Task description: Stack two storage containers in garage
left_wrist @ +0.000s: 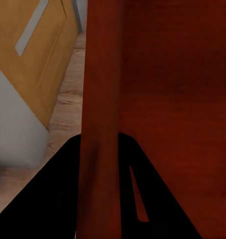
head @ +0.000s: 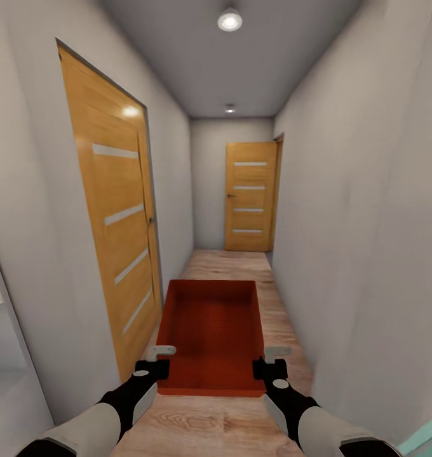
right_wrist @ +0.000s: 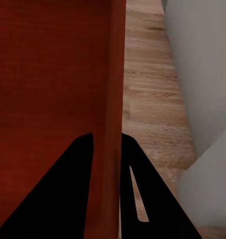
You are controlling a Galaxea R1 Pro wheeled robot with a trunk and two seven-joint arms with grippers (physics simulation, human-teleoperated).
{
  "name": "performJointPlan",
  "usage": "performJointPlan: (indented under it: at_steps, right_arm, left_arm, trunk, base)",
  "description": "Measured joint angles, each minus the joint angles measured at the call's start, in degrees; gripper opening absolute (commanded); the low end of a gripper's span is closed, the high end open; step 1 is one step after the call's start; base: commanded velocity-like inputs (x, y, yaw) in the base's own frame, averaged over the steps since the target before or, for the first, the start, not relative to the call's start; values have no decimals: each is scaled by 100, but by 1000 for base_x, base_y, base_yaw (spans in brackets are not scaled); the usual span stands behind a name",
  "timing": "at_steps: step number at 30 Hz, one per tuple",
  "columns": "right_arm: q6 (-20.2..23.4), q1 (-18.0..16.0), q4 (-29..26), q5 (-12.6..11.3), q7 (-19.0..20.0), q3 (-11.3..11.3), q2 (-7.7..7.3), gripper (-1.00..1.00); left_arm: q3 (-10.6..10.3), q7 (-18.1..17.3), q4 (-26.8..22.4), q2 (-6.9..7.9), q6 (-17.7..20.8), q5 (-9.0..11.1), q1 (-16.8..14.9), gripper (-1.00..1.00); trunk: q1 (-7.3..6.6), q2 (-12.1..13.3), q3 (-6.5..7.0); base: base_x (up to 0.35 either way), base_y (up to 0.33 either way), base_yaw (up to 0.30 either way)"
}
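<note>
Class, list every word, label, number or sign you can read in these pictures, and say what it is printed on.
None: no readable text. The orange-red container, both wooden doors with plain pale strips, the walls and the plank floor carry no lettering.

Container [head: 209, 333] near rim hides floor [head: 203, 425] directly beneath it.

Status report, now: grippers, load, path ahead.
Left gripper and right gripper each clamped on a side wall of the orange-red rectangular storage container. In corridor, wood floor. Closed wooden door at far end.
</note>
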Motion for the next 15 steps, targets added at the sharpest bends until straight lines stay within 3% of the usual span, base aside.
performJointPlan:
  at_steps: [15]
  right_arm:
    - [-7,0,2,-4,-13,2,8,-100]
  left_arm:
    - [2,-12,-2,8,0,-6,-2,-100]
  trunk:
    - [0,0,0]
  base:
    - [321,28,0]
